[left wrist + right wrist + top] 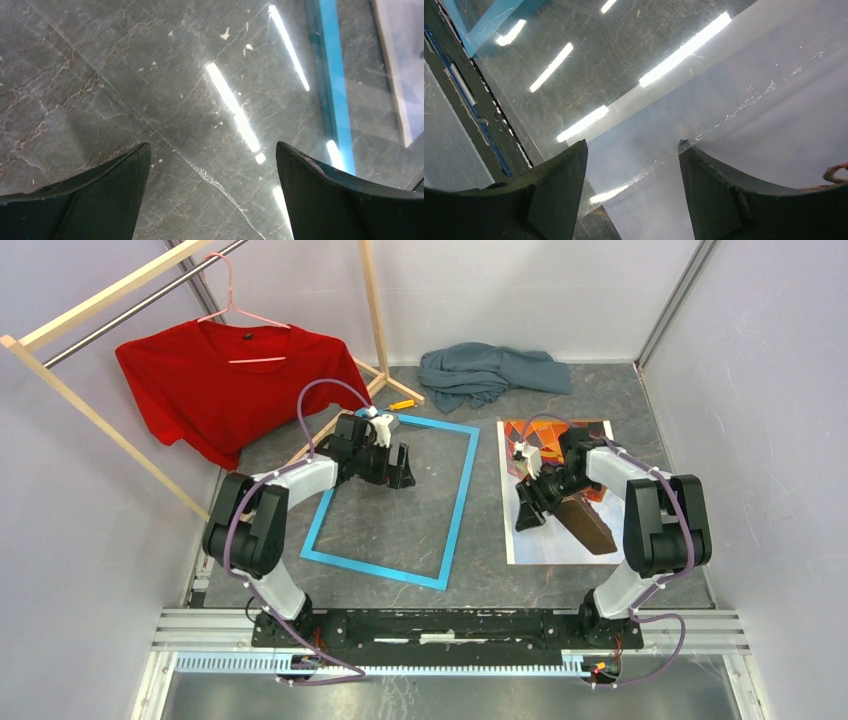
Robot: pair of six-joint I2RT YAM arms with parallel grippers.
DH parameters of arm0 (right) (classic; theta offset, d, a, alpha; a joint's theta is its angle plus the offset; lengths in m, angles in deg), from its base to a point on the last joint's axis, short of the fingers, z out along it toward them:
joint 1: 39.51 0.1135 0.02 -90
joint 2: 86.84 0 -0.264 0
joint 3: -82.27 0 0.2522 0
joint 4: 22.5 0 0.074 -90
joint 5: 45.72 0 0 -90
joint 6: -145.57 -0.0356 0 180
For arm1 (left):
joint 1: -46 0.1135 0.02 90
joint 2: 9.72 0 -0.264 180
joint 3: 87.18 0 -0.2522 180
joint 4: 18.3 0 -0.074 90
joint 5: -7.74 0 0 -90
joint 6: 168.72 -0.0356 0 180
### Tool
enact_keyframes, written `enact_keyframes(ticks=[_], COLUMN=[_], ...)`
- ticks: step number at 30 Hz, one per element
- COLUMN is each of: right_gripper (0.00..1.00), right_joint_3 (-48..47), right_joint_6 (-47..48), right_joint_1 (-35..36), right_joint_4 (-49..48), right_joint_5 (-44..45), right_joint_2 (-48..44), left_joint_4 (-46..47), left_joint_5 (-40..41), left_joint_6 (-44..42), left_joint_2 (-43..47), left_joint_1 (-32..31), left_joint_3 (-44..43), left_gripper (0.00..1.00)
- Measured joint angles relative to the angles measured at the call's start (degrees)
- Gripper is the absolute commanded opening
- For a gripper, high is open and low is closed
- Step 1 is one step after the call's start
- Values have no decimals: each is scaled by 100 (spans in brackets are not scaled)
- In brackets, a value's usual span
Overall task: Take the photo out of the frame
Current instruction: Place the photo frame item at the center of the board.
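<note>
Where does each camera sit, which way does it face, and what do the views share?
Top external: above and behind the arms, facing down at the table; both arms, left gripper and right gripper show.
Left wrist: on the left arm, facing down inside the frame; its open gripper shows.
Right wrist: on the right arm, facing down onto the photo; its open gripper shows.
Shared: all three show frame and photo.

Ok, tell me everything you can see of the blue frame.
The frame is a thin, bright light-blue rectangle lying flat on the grey marbled table, left of centre. No picture sits in it; table shows through its opening. The left arm's open fingers sit over its far end. The photo lies apart, beside it.
</note>
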Motion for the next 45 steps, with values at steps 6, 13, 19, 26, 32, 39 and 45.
enact_keyframes(ticks=[6, 13, 19, 26, 32, 39, 45], right_gripper=[74, 74, 75, 75, 75, 75, 75], right_joint_3=[76, 146, 157, 173, 175, 168, 90], right_joint_6=[-55, -92, -90, -92, -92, -131, -184], right_joint_1=[142, 247, 352, 551, 758, 1014, 1121], right_joint_4=[-96, -166, -186, -188, -232, -308, -302], right_joint_5=[74, 70, 66, 164, 234, 308, 306], right_joint_2=[-2, -105, -199, -199, -168, -109, -33], left_joint_4=[31, 59, 356, 442, 472, 450, 452], left_joint_5=[125, 105, -146, -382, -562, -671, -748], left_joint_6=[-70, -68, -57, -20, 76, 94, 94], left_joint_2=[20, -70, -225, -249, -223, -9, 262], left_joint_1=[0, 0, 39, 199, 404, 562, 638], left_joint_3=[264, 313, 293, 306, 365, 461, 463], left_gripper=[100, 100, 100, 100, 100, 100, 100])
